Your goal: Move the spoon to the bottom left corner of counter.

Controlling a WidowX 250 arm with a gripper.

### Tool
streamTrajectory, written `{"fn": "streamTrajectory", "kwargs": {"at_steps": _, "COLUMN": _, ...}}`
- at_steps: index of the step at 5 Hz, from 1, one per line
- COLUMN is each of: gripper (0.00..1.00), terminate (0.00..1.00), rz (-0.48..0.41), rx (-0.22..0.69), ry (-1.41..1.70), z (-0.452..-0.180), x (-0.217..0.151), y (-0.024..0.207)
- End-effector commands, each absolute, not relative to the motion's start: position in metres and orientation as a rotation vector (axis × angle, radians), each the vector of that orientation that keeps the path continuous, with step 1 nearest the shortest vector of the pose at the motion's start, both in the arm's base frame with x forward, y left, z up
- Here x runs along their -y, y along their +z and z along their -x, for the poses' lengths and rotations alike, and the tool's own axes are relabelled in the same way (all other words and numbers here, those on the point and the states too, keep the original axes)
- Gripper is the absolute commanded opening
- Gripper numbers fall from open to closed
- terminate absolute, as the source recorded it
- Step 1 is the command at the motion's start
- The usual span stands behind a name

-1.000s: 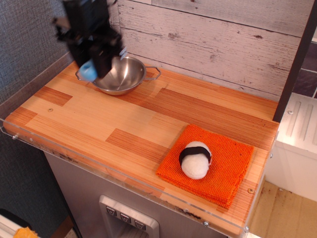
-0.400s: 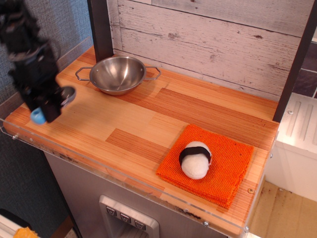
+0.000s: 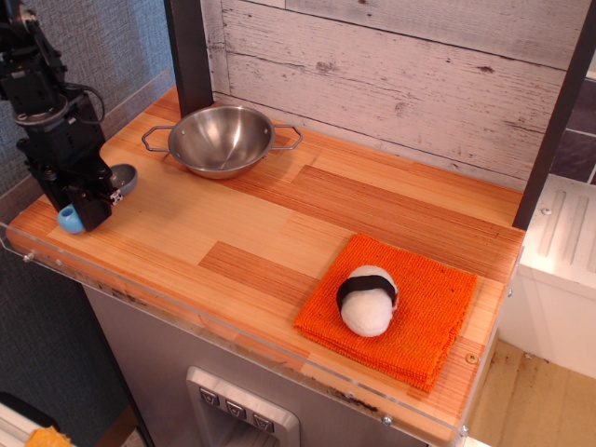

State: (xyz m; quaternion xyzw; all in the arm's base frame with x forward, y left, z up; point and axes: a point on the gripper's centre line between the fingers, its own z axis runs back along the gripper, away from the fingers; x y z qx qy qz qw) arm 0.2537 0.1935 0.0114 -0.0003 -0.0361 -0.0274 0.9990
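The gripper [image 3: 86,207] sits low over the near-left corner of the counter [image 3: 279,223], clenched on the spoon [image 3: 93,200]. The spoon's light-blue handle end pokes out below the black fingers near the acrylic rim, and its grey bowl shows on the other side. A steel bowl [image 3: 222,140] stands farther back. At right, an orange cloth [image 3: 419,307] carries a black-banded white ball [image 3: 367,300].

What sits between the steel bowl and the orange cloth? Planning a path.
Nothing: only bare counter separates the steel bowl from the orange cloth in this single view.
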Motion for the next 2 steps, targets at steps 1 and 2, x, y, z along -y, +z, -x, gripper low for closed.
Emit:
{"fn": "streamTrajectory", "kwargs": {"at_steps": 1, "gripper": 1.00, "terminate": 0.00, "rz": -0.051, "rx": 0.088, "ry": -0.038, "z": -0.259, "x": -0.194, "y": 0.027}}
{"fn": "streamTrajectory", "kwargs": {"at_steps": 2, "gripper": 1.00, "terminate": 0.00, "rz": -0.083, "rx": 0.108, "ry": -0.074, "z": -0.262, "x": -0.189, "y": 0.040}}
